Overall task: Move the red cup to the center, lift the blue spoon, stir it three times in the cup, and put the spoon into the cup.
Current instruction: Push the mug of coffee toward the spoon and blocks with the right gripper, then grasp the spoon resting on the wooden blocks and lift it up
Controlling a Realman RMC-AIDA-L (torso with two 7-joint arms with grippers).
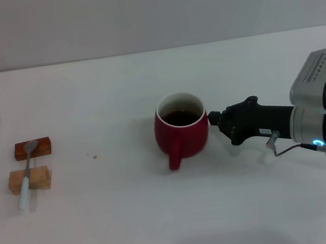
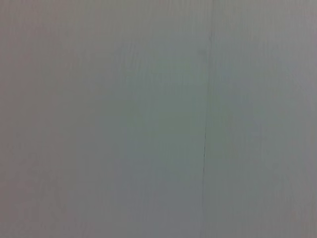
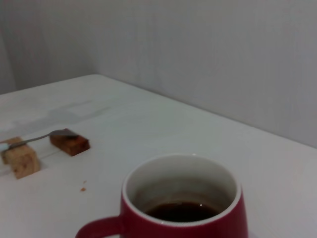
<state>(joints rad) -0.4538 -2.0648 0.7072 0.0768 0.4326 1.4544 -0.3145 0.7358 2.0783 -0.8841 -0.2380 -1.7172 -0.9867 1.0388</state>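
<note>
The rounded dark red ceramic mug with a white rim and white interior, the red cup (image 1: 181, 130), stands upright near the middle of the white table (image 1: 133, 219), its single red handle turned toward the robot and a dark liquid showing inside. The right gripper (image 1: 214, 118) reaches in from the right side, its black tip touching or just beside the cup's wall below the rim; its fingers are clenched. In the right wrist view the cup (image 3: 183, 208) fills the near edge. Well apart to the left lies the blue spoon (image 1: 27, 174), a slim spoon with a grey metal bowl and a pale blue-white handle, bridging two small wooden blocks: its bowl rests on the reddish-brown block (image 1: 33, 149) and its handle crosses the tan block (image 1: 29, 179). A tiny reddish speck (image 1: 95, 157) sits on the table between the blocks and the cup. The left gripper does not show; its wrist view gives only a plain grey surface (image 2: 148, 119).
</note>
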